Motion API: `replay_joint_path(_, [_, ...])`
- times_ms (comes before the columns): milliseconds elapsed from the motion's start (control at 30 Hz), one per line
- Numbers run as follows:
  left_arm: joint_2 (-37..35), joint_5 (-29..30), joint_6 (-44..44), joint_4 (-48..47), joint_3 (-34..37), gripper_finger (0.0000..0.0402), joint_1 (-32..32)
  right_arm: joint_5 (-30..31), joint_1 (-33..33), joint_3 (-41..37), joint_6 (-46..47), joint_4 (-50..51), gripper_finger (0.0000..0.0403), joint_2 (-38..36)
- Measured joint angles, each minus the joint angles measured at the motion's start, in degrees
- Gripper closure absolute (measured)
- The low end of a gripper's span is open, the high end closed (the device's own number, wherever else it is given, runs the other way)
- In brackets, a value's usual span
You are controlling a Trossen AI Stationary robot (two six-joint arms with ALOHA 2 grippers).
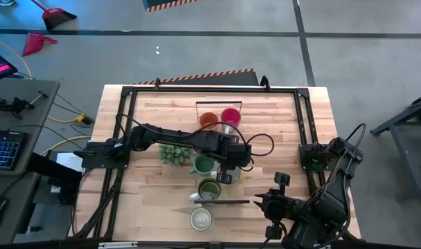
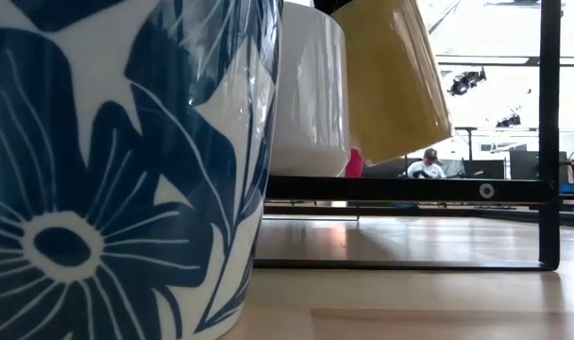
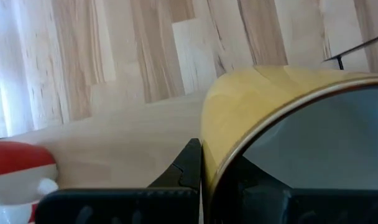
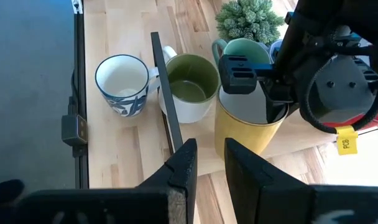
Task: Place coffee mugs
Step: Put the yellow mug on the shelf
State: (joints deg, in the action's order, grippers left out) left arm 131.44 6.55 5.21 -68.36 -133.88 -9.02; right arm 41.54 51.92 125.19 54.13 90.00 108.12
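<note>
A yellow mug (image 4: 248, 127) hangs from my left gripper (image 3: 220, 171), which is shut on its rim just right of the table's middle (image 1: 228, 168). Beside it stand a teal mug (image 1: 203, 164), an olive-lined white mug (image 4: 189, 87) and a blue-flowered white mug (image 4: 122, 84). An orange mug (image 1: 209, 120) and a pink-red mug (image 1: 230, 116) stand farther back. My right gripper (image 4: 209, 155) hovers open near the table's front right (image 1: 269, 204), with nothing between its fingers. My left gripper pinches the yellow mug's rim (image 3: 217, 146), one finger outside the wall (image 3: 188, 168) and one inside the mug (image 3: 257, 183). The fingers come from above, slanting down. In the low view the mug (image 2: 391, 85) hangs tilted, its base off the table.
A spiky green plant (image 1: 174, 153) stands left of the teal mug. A thin black bar (image 4: 167, 109) lies between the flowered mug and the olive one. A black frame (image 1: 304, 124) runs round the table's edges. Bare wood lies right of the yellow mug.
</note>
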Motion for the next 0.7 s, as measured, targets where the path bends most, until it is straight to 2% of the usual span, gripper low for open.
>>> replay_joint_path(700, [0.32,-1.59,-0.62,-2.14,-0.09,0.0392,-0.08,-1.77,0.24,0.00,0.02,0.00,0.0343,0.00])
